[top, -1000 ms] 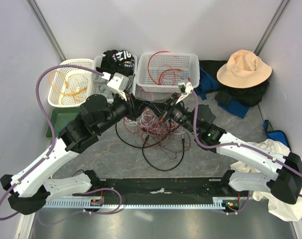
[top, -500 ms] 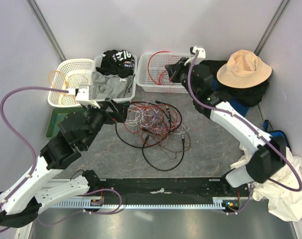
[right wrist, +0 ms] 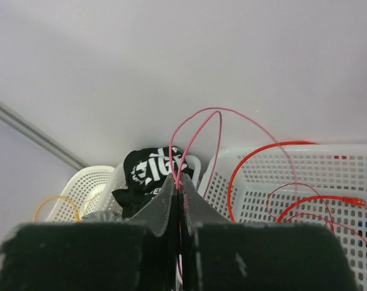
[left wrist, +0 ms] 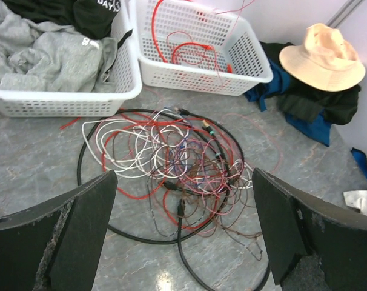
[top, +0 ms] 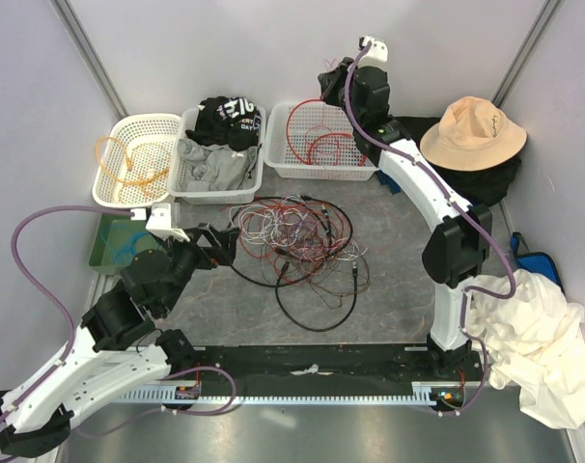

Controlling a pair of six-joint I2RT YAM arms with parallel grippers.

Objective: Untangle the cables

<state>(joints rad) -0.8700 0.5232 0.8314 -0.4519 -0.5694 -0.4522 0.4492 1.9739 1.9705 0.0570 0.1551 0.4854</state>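
Three baskets (top: 321,172), one tangle of cables (top: 292,236), grey table (top: 408,289), lilac walls (top: 225,48); left gripper (left wrist: 183,176) gaped, right gripper (right wrist: 178,182) pinched one wire (right wrist: 215,110).

I'm working in what looks like a robot lab's test cell. Plain pale walls (top: 225,48) close off the left, far and right sides, and they meet at bare metal posts (top: 85,46). A left arm (top: 90,357) and a right arm (top: 418,188), both white and black, are bolted at the near edge of a grey bench (top: 399,289). A slotted wiring duct (top: 302,394) runs between their bases. The things on the bench read as staged props. Three white plastic baskets (top: 323,174) stand along the far side, and a heap of loose cables (top: 297,236) lies mid-bench. A tan hat (top: 471,130) sits on dark clothes (top: 466,183) at far right, and a white cloth (top: 534,338) lies at near right.
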